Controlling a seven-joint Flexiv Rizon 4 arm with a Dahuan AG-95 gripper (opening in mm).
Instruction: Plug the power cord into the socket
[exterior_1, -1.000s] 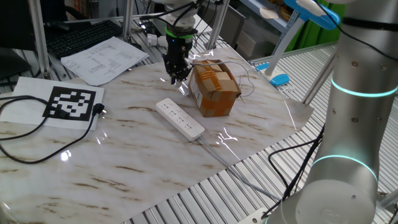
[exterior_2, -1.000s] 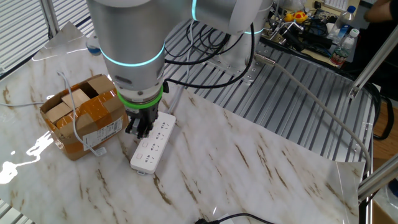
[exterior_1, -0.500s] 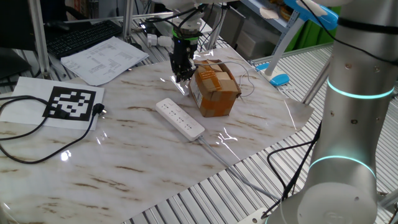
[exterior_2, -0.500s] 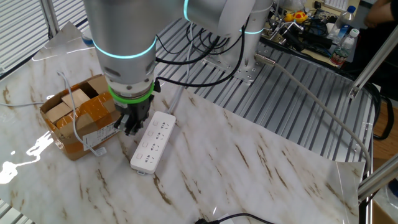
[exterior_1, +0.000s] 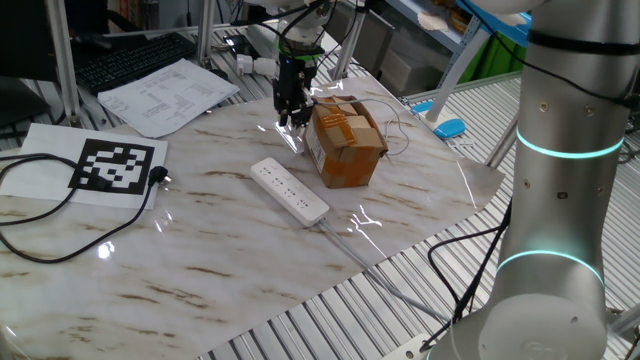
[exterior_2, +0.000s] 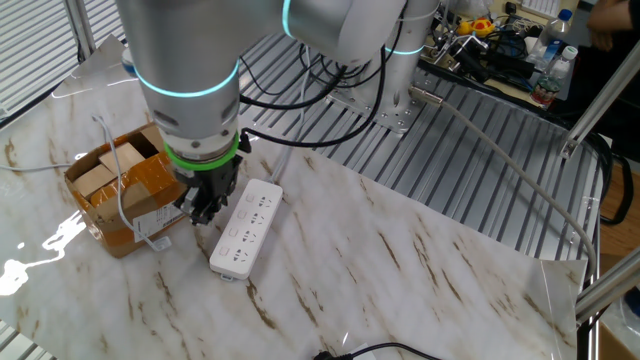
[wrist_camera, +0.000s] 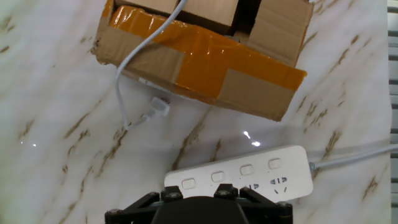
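Hand (exterior_2: 203, 212): pointed straight down, hung between box and strip; fingertips looked empty, but whether they stood spread or pressed together could not be told.
Strip (exterior_1: 289, 190): flat on the bench (exterior_1: 220, 260), just beside the box (exterior_1: 345, 145); in the other fixed view (exterior_2: 246, 229) the hand hung over its box-side edge; in the hand view (wrist_camera: 239, 177) it lay below the box, partly under the hand.
Strip lead (wrist_camera: 354, 157): white, ran from the strip's end away from the box, off the bench edge.
Thin white cord (wrist_camera: 134, 59): draped over the box top, its small plug (wrist_camera: 157, 107) on the bench just beside the box's taped side (wrist_camera: 205, 62).
Black cord (exterior_1: 60, 215): well apart from the box, its plug (exterior_1: 160, 178) at the marker sheet (exterior_1: 115, 165).
Risk, wrong cord: two cords in sight; the hand was near the white one, the black one far off.
Risk, grasp: the small plug lay low and tight to the box; fingers could nudge the box or pinch the cord only.
Risk, strip: unfastened, light; a push during insertion would likely slide it.
Risk, snag: the draped cord might tug the box when lifted.
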